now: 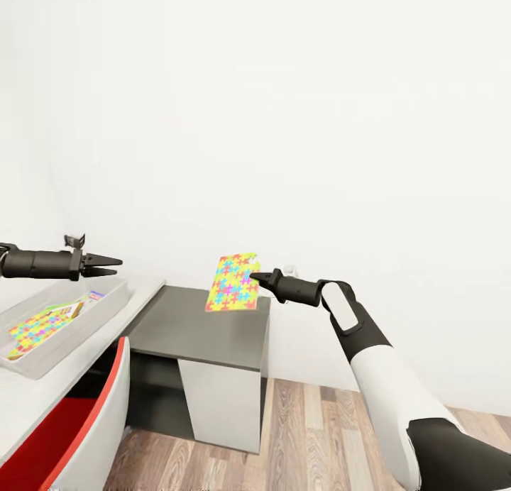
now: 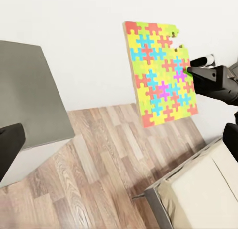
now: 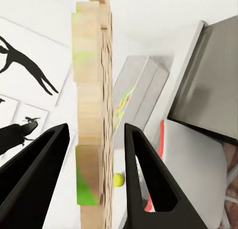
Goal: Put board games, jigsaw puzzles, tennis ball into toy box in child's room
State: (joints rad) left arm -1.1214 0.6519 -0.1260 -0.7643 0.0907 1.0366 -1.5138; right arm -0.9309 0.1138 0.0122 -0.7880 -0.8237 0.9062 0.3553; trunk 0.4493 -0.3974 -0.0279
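A: How many puzzles? B: Two, one (image 1: 233, 283) mid-frame, one (image 1: 39, 328) lower left in the bin (image 1: 71, 331). A: Games? B: One (image 1: 68, 309). A: Balls? B: One (image 3: 118, 179). A: Grippers? B: Two: left (image 1: 106, 266), right (image 1: 257, 277).

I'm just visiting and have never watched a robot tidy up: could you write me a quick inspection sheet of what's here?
Surface: white table at left, grey side cabinet beside it.
Job's things: toy box on the table, one jigsaw puzzle and a board game inside; second puzzle in the air; tennis ball on the table.
Clutter: red-and-white chair.
Grippers: right gripper holds the airborne puzzle; left gripper above the box, jaws apart, empty.
Cables: nothing seen.
Surroundings: white wall, wood floor, bed.
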